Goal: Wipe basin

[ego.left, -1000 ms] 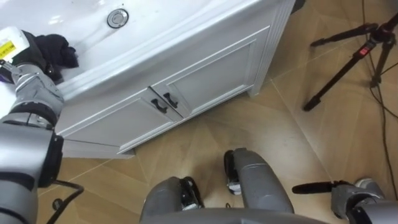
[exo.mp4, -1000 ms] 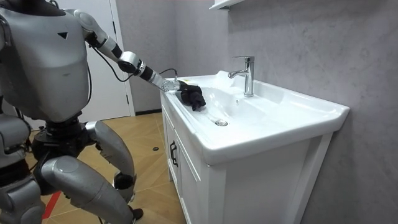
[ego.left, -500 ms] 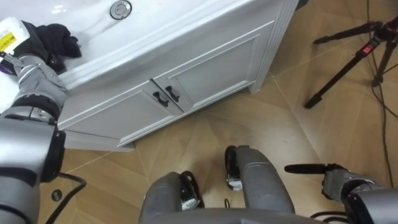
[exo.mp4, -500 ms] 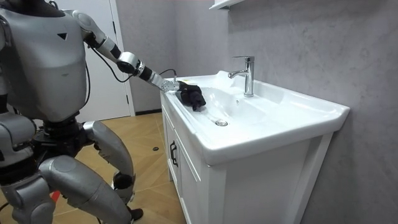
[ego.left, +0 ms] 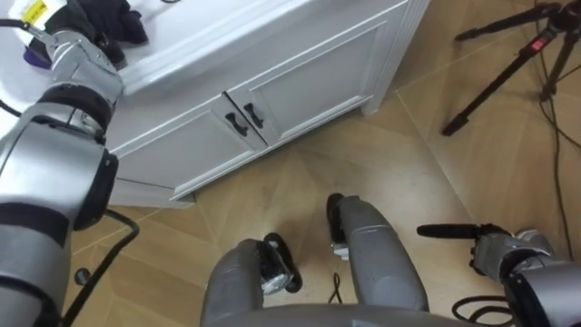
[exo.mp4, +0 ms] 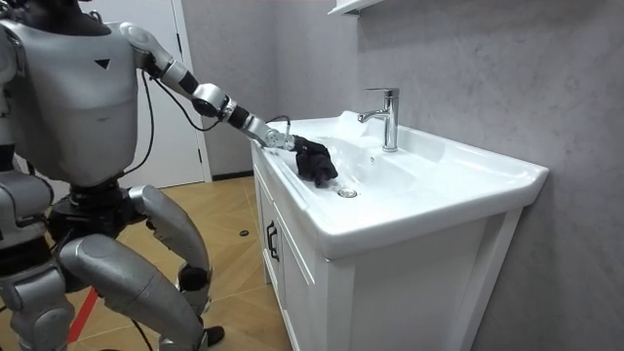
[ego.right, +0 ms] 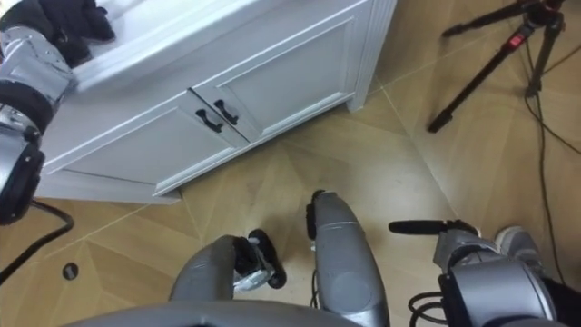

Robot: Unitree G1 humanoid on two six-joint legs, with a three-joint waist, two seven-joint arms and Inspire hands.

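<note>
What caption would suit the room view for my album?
A humanoid reaches its left robot hand to a crumpled black cloth in the white ceramic basin.

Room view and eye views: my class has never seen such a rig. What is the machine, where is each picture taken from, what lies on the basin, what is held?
It is a two-legged humanoid robot with two arms and hands. The room view is from a camera standing to one side; the eye views look down from the robot's head at the white cabinet and floor. The robot stands beside a white basin with a tap and drain. A dark cloth lies in the basin, with the left hand against it; whether it grips cannot be seen. The right hand hangs low, open and empty.
</note>
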